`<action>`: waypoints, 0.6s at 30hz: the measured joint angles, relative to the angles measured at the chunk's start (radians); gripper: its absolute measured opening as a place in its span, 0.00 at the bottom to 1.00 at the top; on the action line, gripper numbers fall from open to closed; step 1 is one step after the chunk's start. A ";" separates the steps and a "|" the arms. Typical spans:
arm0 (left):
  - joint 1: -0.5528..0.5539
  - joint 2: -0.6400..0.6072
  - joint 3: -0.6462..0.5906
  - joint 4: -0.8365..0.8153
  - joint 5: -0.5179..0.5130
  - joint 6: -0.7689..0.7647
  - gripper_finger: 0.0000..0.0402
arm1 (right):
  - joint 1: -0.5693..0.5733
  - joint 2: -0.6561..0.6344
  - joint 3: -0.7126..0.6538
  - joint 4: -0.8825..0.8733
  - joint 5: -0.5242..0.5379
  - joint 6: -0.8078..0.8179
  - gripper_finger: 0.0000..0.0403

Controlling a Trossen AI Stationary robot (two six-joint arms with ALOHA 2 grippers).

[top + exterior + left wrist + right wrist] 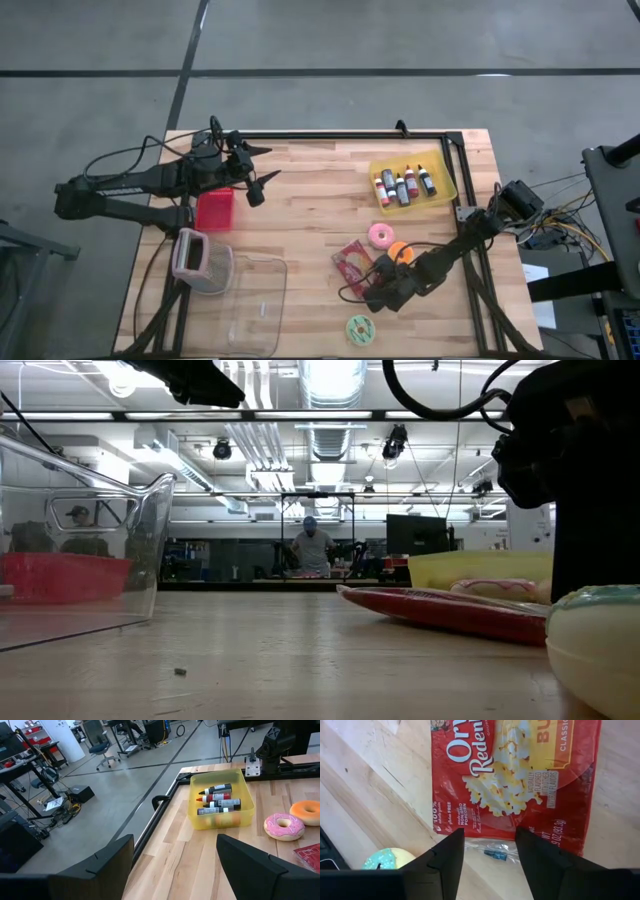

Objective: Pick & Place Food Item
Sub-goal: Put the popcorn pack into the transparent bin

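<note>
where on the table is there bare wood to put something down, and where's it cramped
The widest bare wood lies mid-table, between the red bin and the yellow tray. A strip is also free between the clear container and the popcorn packet. It is crowded at the right, where the right tool works among the packet, pink donut, orange donut and green donut.

So the dark left arm reaches in from the left side and sits raised over the back-left part of the table, its black two-finger left gripper [262, 163] with jaws spread wide, nothing between them. The dark right arm stretches from the right edge down toward the front middle, wrist bent low, black right gripper [372, 296] pointing downward, jaws partly apart and empty.
</note>
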 joint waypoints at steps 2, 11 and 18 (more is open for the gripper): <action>0.000 0.000 0.000 0.000 0.000 0.000 0.72 | -0.001 0.000 0.000 0.000 0.000 -0.002 0.44; 0.000 0.000 0.000 0.000 -0.001 0.000 0.72 | -0.002 0.001 -0.001 -0.001 0.000 -0.003 0.44; 0.000 0.000 0.000 0.000 -0.003 0.000 0.72 | -0.002 0.002 -0.001 0.000 0.000 -0.008 0.44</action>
